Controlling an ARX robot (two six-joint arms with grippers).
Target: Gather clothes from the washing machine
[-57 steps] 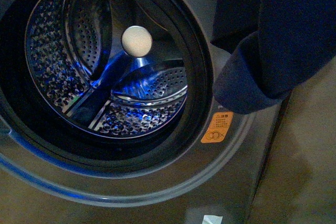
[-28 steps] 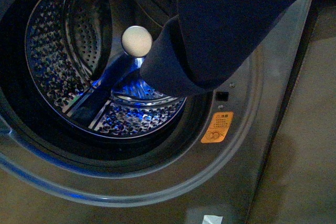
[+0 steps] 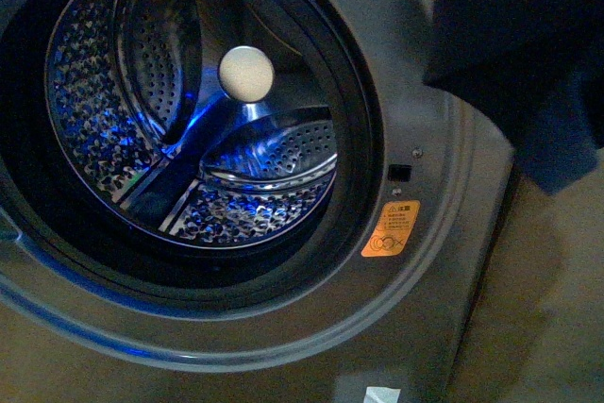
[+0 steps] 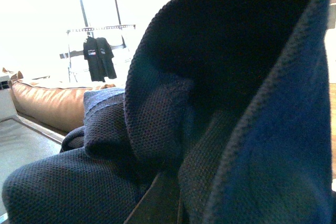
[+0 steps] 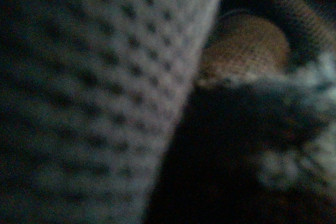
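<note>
The washing machine [image 3: 444,271] fills the front view, grey, its black-rimmed porthole open on the perforated steel drum [image 3: 189,148], which is lit blue. The clothes [image 3: 528,54], a limp dark navy garment, hang at the upper right, off the porthole, in front of the machine's right edge. In the left wrist view the same knit clothes [image 4: 226,103] drape all over my left gripper [image 4: 160,203], which is shut on them; only a dark sliver of it shows. My right gripper [image 5: 210,177] is a dark blur, shut on the woven basket [image 5: 94,87]. Neither arm shows in the front view.
A white round knob [image 3: 246,74] sits at the back of the drum. An orange sticker [image 3: 391,228] marks the machine's front. A beige panel stands right of the machine. Behind the cloth stand a brown sofa [image 4: 44,103] and a rack of black shirts [image 4: 100,56].
The garment swung left across the porthole's right side half a second ago, then back to the upper right, leaving the whole porthole uncovered. The washing machine has not moved.
</note>
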